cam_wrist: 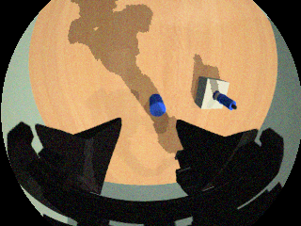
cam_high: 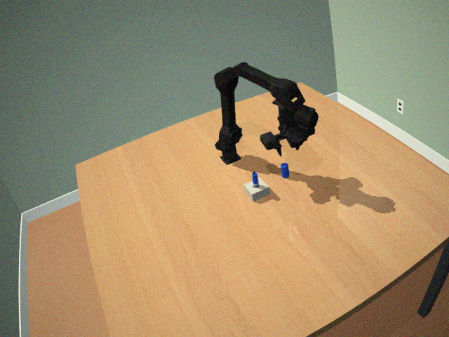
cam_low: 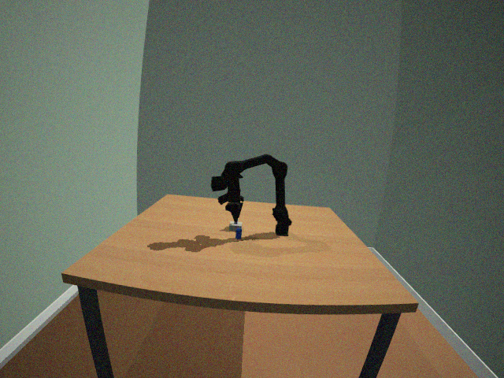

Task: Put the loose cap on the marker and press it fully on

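Top view, clock laid over the table, 12 at the far edge of the view. Holder block as the centre: the cap stands on the wood toward 2 o'clock, near but apart; the foot of the arm is toward 11.

Marker upright in the block, bare tip up. The block presumably keeps it steady, so one hand can do the capping. From the exterior side I can't make the marker out behind the fingers.

Cap upright, nothing touching it. That stance should suit a grasp from above, its sides offered to both fingers.

Gripper points down above the table, fingers spread, nothing pinched. My guess: the gap is kept generous to pass around the cap without knocking it. In the wrist view the cap shows toward 1 o'clock of the midpoint between the tips, the block toward 3 o'clock of the cap.

I judge this the approach, with capping not begun. Next, probably a small sideways correction, then a straight descent. An off-centre finger could tip the cap; a crooked grip would spoil the fit over the tip.
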`<state>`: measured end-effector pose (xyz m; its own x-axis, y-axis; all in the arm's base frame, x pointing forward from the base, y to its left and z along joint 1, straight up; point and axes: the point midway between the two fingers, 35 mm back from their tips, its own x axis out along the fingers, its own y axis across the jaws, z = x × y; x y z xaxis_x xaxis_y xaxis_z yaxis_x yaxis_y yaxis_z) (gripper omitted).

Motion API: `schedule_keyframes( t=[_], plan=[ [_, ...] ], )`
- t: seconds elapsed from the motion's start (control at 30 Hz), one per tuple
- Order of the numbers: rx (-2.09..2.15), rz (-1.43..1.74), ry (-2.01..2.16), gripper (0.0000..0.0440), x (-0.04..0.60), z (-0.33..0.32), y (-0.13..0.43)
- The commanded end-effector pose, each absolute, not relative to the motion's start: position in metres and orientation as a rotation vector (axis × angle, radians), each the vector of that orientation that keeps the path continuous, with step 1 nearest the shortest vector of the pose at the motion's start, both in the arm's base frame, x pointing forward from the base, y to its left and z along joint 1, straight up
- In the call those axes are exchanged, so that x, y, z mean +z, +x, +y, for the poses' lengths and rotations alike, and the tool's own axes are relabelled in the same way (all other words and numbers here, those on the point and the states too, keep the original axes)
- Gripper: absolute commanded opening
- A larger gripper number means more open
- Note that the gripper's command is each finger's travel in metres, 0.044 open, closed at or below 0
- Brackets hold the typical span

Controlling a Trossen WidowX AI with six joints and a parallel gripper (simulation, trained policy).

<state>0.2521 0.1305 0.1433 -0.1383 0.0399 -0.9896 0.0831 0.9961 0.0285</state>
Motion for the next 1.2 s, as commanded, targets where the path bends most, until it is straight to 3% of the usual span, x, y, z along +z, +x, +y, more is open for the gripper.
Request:
schedule_keyframes(
  t=[0.0,1.17],
  plan=[
    [-0.059,1.741,0.051,0.0312,0.131,0.124,0.25],
    [0.046,1.807,-0.157,0.0242,0.055,0.115,0.23]
  ],
)
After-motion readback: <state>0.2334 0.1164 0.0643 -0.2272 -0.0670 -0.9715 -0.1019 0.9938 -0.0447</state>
